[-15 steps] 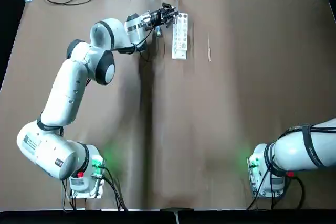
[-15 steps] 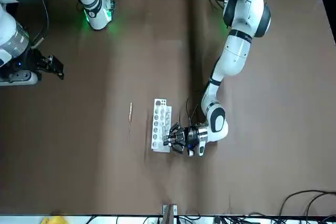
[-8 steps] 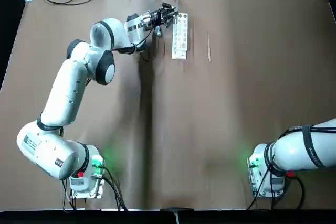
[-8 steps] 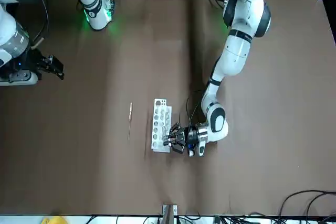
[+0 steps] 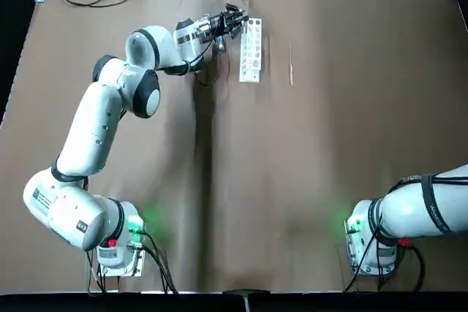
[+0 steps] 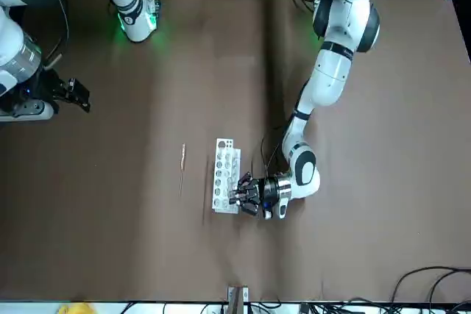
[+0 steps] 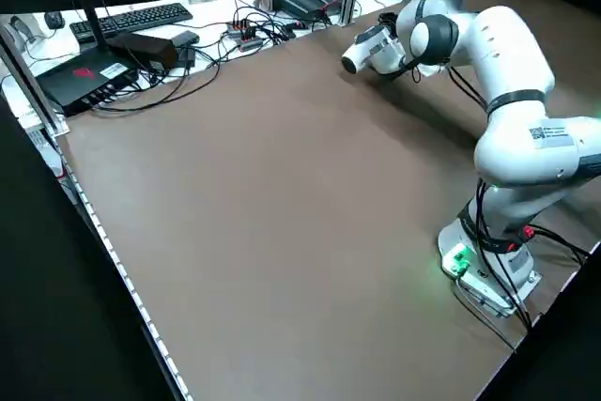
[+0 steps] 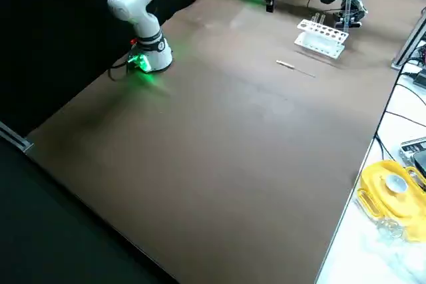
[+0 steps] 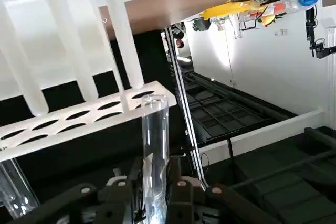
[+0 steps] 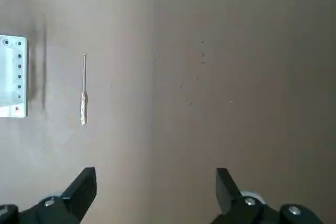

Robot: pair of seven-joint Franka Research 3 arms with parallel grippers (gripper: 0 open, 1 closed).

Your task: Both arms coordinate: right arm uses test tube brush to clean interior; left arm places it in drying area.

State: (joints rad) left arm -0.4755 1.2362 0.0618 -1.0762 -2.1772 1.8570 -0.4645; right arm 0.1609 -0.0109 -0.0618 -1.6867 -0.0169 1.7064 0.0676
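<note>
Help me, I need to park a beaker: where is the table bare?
Bare brown table lies between both arm bases and right of the test tube brush. Crowded: far edge, where the left gripper holds a glass tube beside the white rack.

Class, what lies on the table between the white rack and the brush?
Nothing: in the top view only bare brown table separates the white rack from the brush.

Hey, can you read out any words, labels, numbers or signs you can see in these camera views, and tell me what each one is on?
None can be read.
left arm: small label on its lower link by the base, too small to read.
left arm's upper link, left side view: small dark marking, too blurred to read.
black box: red mark on top, not legible.
</note>
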